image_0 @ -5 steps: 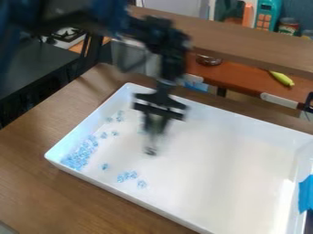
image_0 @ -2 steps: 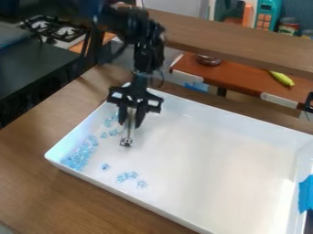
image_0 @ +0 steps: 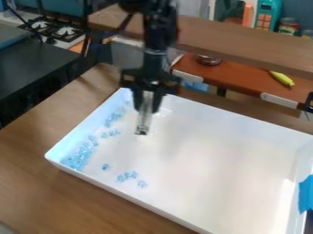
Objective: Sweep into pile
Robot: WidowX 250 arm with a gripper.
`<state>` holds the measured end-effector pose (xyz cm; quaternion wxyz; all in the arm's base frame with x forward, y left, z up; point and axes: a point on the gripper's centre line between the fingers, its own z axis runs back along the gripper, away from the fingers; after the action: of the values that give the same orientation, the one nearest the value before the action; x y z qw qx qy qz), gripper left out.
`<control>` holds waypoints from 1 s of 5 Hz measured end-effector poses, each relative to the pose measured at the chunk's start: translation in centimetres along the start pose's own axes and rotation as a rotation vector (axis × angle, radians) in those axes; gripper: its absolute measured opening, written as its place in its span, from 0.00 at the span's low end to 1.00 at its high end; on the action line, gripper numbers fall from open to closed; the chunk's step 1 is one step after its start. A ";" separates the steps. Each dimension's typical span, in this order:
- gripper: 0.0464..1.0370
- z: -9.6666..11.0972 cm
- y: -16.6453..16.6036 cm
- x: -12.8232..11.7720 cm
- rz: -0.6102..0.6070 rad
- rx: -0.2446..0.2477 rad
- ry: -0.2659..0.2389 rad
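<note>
Lying thickest in the left corner of the white tray [image_0: 214,160], which rests on the wooden bench [image_0: 55,196], the small blue pieces [image_0: 78,158] already form one dense pile, so a fair share of the job looks done. A looser trail runs from that heap along the left wall towards the far corner, and I judge it still needs drawing in. Slightly right of the heap, a single piece [image_0: 105,167] sits apart on the tray floor, with a couple more [image_0: 110,133] farther back. Next, nearer the front wall, comes a small cluster [image_0: 127,176], then one stray [image_0: 142,184] just beside it; these seem the plainest work left. Farther back, over the tray, hangs the black tool [image_0: 145,109], its fingers closed on a slim, pale stick [image_0: 143,120] that points down, dark end lowest, to the right of the trail; whether that end touches the tray I cannot tell. At the far right, blue tape [image_0: 307,194] covers part of the tray's wall. Overall, the sweep looks partway through, its stragglers not yet gathered
</note>
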<state>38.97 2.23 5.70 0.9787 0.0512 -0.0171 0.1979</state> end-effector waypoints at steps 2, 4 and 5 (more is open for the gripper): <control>0.34 -2.1 -6.6 -5.1 -0.181 0.037 0.008; 0.34 -5.0 -5.9 -6.0 -0.201 0.090 -0.003; 0.34 -6.0 -3.8 -5.6 -0.201 0.111 -0.003</control>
<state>35.43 -2.77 -0.94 0.9893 0.1071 -0.0024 0.0996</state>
